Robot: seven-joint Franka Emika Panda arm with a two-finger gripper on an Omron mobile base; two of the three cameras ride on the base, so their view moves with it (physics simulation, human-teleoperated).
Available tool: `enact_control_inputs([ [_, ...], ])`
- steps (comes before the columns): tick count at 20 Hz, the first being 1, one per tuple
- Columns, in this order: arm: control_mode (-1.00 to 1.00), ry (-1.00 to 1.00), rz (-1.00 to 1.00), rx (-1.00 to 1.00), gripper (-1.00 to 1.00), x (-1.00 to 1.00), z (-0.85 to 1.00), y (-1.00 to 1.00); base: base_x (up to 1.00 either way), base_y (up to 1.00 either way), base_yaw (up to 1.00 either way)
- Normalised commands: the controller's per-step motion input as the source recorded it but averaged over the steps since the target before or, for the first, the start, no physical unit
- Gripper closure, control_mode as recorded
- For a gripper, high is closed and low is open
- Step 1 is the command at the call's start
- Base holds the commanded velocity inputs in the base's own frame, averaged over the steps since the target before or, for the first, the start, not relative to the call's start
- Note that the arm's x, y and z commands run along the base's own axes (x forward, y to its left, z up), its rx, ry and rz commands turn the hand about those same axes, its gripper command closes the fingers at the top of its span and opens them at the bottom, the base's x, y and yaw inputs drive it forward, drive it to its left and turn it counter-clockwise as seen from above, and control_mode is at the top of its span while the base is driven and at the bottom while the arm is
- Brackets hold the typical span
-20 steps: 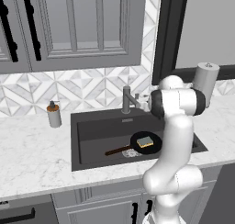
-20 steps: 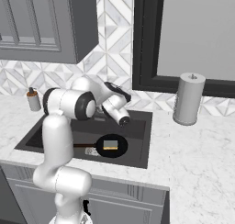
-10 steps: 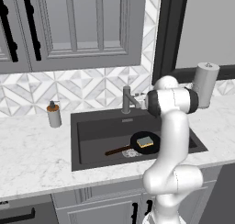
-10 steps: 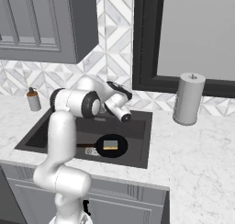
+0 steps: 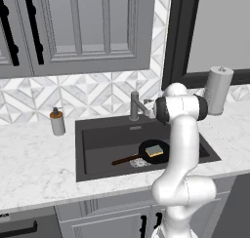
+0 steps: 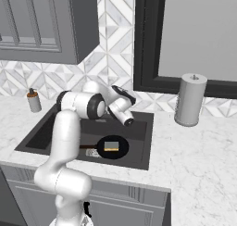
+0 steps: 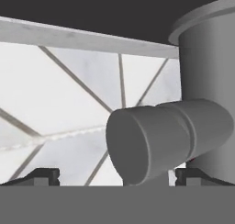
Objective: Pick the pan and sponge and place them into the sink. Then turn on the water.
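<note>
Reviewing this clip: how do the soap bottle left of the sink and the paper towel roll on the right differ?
The soap bottle is short and slim with a dark brown pump cap; the paper towel roll is much taller and wider, with a small knob on top. The bottle stands on the counter left of the sink, the roll to its right by the dark window frame. Both are grey, upright, and standing near the backsplash.

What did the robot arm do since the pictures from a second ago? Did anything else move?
The arm swung its hand toward the back of the sink, bringing the gripper closer to the faucet; the hand view now has the faucet's handle right between the fingertips. Nothing was grabbed or let go. The pan with the sponge on it stayed in the sink, and no water runs.
</note>
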Motion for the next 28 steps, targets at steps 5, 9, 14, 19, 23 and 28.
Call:
enact_control_inputs([
  [5,-1.0,-0.11,0.0,0.04,-1.0,0.29,0.0,-0.01,0.0,0.0,0.0],
  [9,-1.0,-0.08,0.0,0.08,1.0,0.28,0.0,-0.18,0.0,0.0,0.0],
  [14,-1.0,-0.03,0.0,0.14,1.0,0.33,0.0,-0.61,0.0,0.0,0.0],
  [19,-1.0,0.0,-0.03,0.22,1.0,0.44,0.0,-0.95,0.0,0.0,0.0],
  [23,-1.0,0.0,-0.09,0.25,1.0,0.47,-0.02,-1.0,0.0,0.0,0.0],
  [28,-1.0,0.0,-0.11,0.23,1.0,0.51,-0.08,-1.0,0.0,0.0,0.0],
])
